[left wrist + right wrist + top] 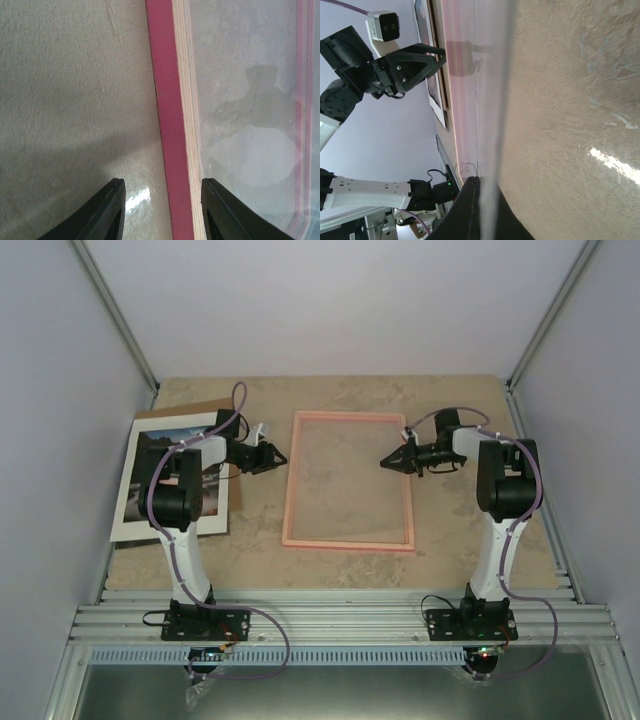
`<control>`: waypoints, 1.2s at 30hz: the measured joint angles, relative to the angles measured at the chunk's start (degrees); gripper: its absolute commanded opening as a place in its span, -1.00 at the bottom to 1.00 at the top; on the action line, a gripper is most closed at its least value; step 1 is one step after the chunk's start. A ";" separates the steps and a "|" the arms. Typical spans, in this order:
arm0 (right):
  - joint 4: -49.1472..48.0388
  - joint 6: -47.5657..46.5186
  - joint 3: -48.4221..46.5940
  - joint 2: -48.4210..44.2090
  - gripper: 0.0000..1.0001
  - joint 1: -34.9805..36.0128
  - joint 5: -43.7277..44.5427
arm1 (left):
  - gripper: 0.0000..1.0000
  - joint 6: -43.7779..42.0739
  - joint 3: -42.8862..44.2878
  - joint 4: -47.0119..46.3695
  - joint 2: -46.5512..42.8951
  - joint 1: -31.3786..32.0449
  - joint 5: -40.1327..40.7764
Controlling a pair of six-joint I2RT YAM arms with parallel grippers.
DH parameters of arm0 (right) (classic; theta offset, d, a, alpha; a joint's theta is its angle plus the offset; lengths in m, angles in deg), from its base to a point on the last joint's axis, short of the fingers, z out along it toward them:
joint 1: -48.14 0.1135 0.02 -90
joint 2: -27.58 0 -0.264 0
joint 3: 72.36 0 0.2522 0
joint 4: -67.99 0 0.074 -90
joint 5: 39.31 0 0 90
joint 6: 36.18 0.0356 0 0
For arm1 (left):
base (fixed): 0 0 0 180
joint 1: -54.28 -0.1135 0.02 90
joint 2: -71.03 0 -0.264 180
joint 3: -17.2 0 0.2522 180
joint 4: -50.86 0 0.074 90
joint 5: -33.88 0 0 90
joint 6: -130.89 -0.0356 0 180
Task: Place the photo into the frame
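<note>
Left gripper (167, 212) is half open and is just outside the left rail of the frame (170, 100). One finger is outside over the surface (65, 100), the other also outside, short of the clear pane (250, 75). The rail runs just beyond them, and nothing looks clamped.

Right gripper (478, 200) is fully closed and turned on its side, tip low over the frame interior near the right rail. (A blurred translucent strip runs up from its tip; can't tell if it's pinching the pane edge or nothing.)

Frame lies flat mid-surface and empty, with bare surface showing through the pane. Photo (135, 495) is at the left edge of the surface, face up on the brown backing board (200, 408). It's partly hidden under the left arm and well apart from both grippers.

Progress call: basically zero on the insert. The frame is laid out and reachable, and that's all. Left to do: grab the photo, carry it over, drop it square inside the rails. Neither gripper is on the photo, so the pick hasn't begun.
</note>
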State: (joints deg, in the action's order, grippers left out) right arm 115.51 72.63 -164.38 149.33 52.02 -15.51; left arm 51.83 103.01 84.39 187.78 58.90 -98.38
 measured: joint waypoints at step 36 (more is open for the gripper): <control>2.16 -1.68 0.00 0.00 -0.99 -0.37 5.46 | -0.10 0.00 0.66 0.24 0.85 0.00 0.37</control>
State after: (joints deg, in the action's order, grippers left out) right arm 117.67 70.95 -164.38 149.33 51.65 -10.04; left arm 51.83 103.67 84.63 188.63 58.90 -98.01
